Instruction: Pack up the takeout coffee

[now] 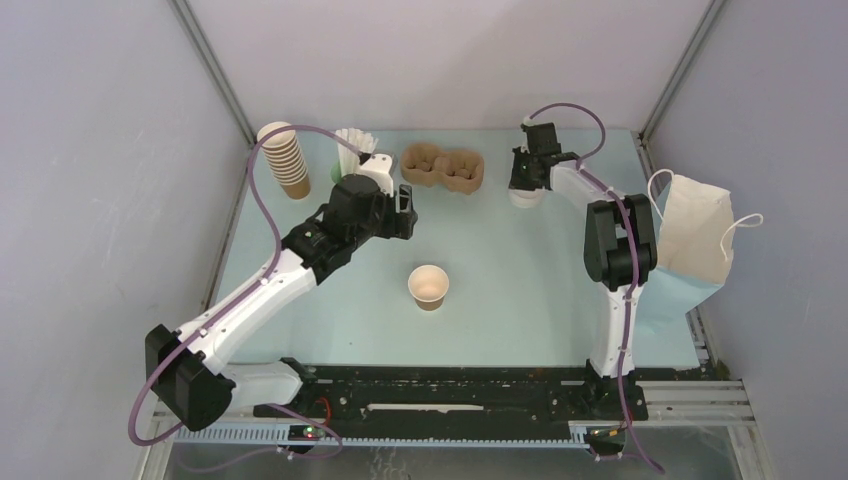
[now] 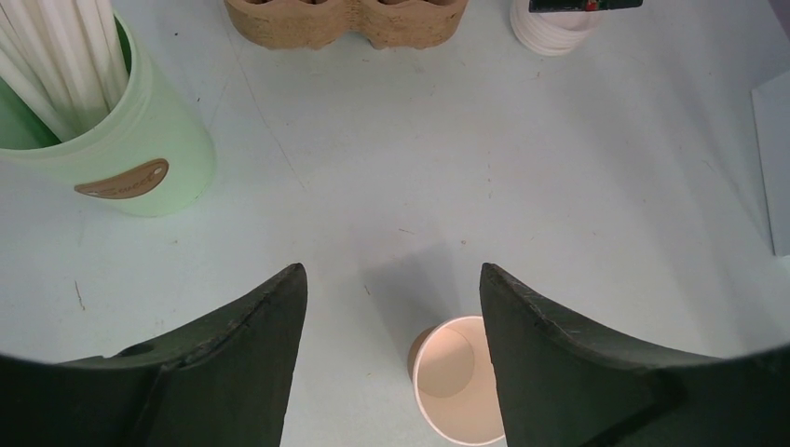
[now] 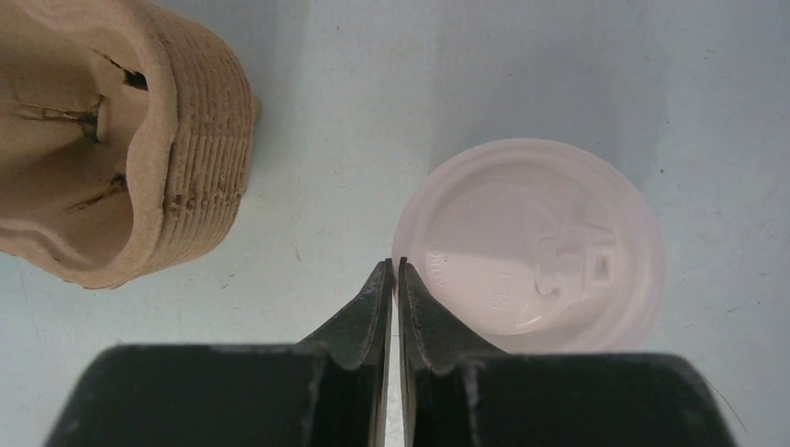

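Top: step in hand looks like lid fetch. Cup (image 1: 429, 287) lidless mid-desk (image 1: 520, 300), well apart from carrier (image 1: 443, 168). Count: 1 loose cup, 1 cup stack (image 1: 285, 160), 1 carrier, 1 lid pile (image 1: 525, 198), 1 bag (image 1: 695, 235).
L wrist: left fingers (image 2: 233, 363) apart, cup below between them, nothing held.
R wrist: right fingers (image 3: 359, 317) all but together at top lid's (image 3: 531, 247) rim; can't tell if nipped. Next, I'd want firm pinch, straight lift.
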Action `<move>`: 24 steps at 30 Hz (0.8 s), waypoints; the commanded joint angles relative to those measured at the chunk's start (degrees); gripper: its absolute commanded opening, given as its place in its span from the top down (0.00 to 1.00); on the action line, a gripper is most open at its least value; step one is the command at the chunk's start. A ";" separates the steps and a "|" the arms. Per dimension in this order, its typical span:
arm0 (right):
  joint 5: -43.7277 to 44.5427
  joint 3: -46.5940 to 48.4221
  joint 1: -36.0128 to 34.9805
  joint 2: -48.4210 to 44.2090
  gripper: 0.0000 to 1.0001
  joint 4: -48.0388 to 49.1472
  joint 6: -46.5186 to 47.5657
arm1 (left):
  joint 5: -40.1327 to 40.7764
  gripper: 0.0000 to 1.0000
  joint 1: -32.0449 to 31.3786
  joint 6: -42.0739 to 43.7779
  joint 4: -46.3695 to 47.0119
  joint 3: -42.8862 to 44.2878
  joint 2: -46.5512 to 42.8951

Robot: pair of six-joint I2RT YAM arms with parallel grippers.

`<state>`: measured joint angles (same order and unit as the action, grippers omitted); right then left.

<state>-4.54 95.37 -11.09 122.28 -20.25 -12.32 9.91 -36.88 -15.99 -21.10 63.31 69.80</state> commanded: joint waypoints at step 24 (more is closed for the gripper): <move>-0.18 -5.10 1.03 -6.85 1.00 6.76 -1.57 | 0.55 0.27 -0.07 1.22 2.03 -1.74 -0.63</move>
<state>-6.02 91.39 -10.44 120.55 -16.25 -13.39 9.91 -36.88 -15.99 -20.91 62.67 69.80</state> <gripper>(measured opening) 0.007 0.733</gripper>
